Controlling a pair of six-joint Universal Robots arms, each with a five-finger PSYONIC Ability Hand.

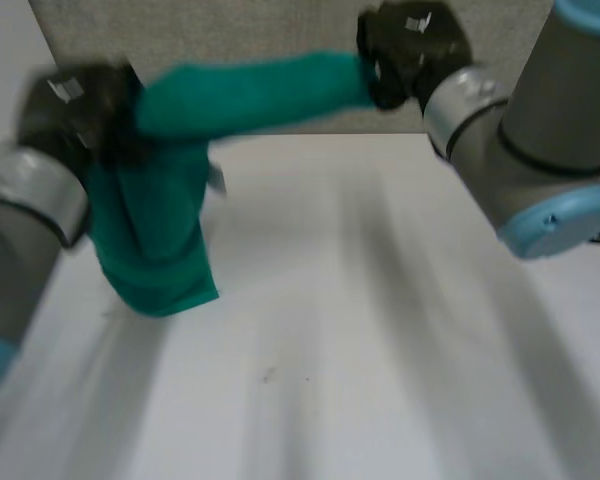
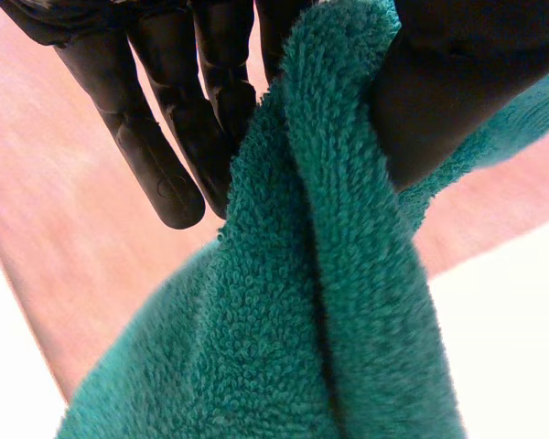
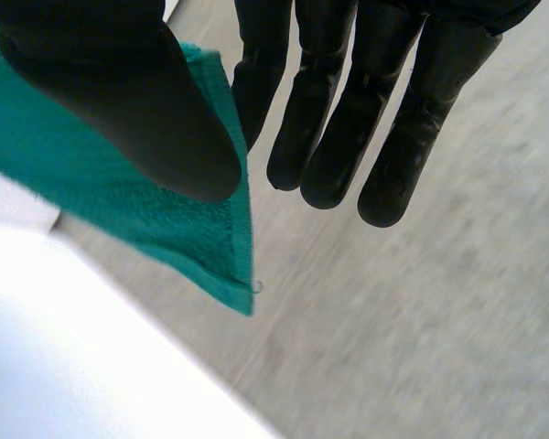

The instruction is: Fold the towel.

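Note:
A teal towel point(image 1: 240, 95) is lifted off the white table point(image 1: 380, 330), stretched between my two hands. My left hand point(image 1: 75, 110) pinches one end between thumb and fingers point(image 2: 178, 128), and the bunched cloth point(image 2: 302, 302) hangs down from that grip, clear of the table. My right hand point(image 1: 410, 50) holds the other end at the far side. Its thumb point(image 3: 119, 101) presses a hemmed corner of the towel point(image 3: 215, 247) against the fingers point(image 3: 348, 137). Between the hands the towel runs as a taut, rolled band.
A grey fabric panel point(image 1: 280, 25) stands behind the table's far edge. Bare white tabletop spreads across the middle and near side, below the raised towel.

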